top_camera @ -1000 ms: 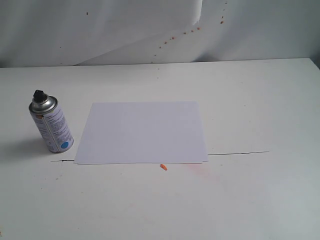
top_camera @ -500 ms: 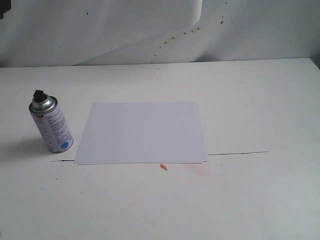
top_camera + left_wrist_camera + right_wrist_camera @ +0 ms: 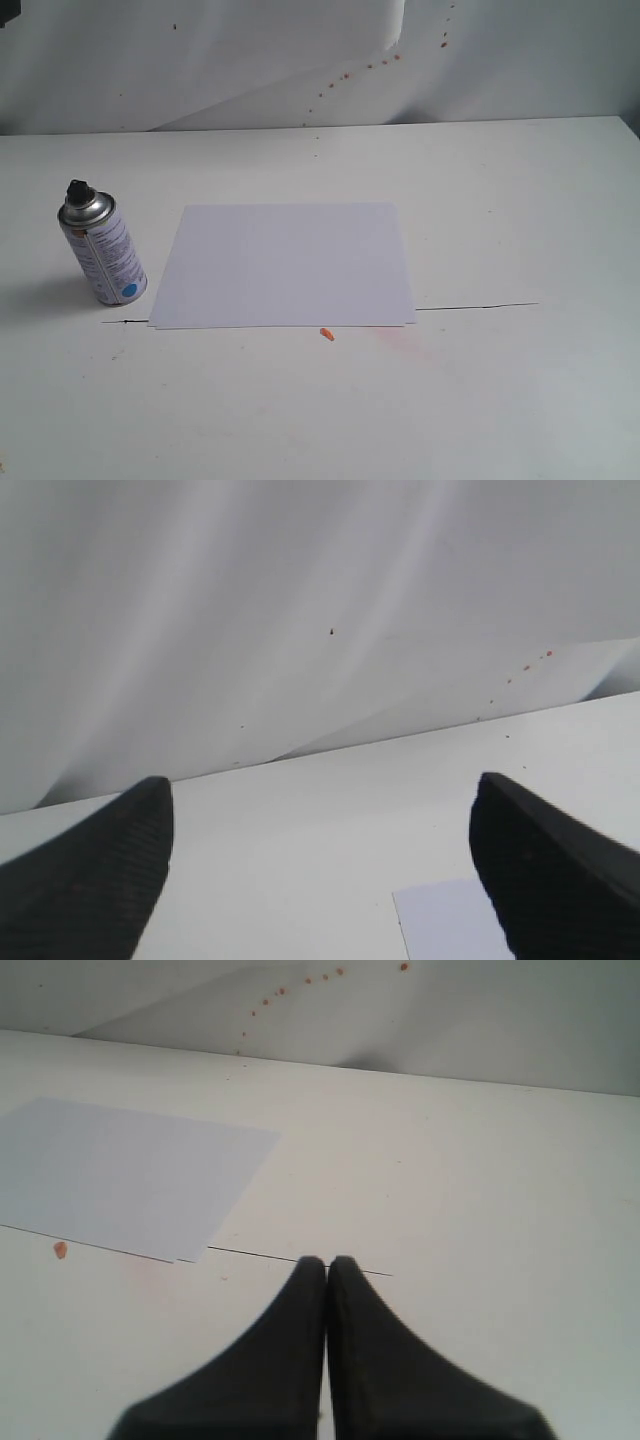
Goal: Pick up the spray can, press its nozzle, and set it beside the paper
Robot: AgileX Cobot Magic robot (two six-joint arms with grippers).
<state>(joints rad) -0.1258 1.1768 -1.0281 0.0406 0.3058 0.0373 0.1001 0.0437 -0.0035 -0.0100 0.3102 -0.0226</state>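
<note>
The left pincer (image 3: 320,880) gapes wide, the right pincer (image 3: 327,1263) is pressed together, both empty. On the surface (image 3: 520,190) the paper (image 3: 285,265) lies central; the spray can (image 3: 103,255) stands upright toward the left edge. Grip its body squarely, I judge, leaving the nozzle (image 3: 78,188) clear for pressing.

1. My left hand (image 3: 320,780) ends in two black fingers (image 3: 90,880), each broad and thick with a blunt, rounded tip.
2. Their surface is matte, and a fine ribbed grain shows most clearly on one of them.
3. My right hand (image 3: 327,1260) also has two black fingers (image 3: 280,1370), matte and smooth-looking.
4. Each of these is wide at the base and curves in to a slim, narrow tip.
5. In the exterior view a small dark sliver (image 3: 8,12) sits at the upper left edge; too little shows to tell which part of me it is.
</note>
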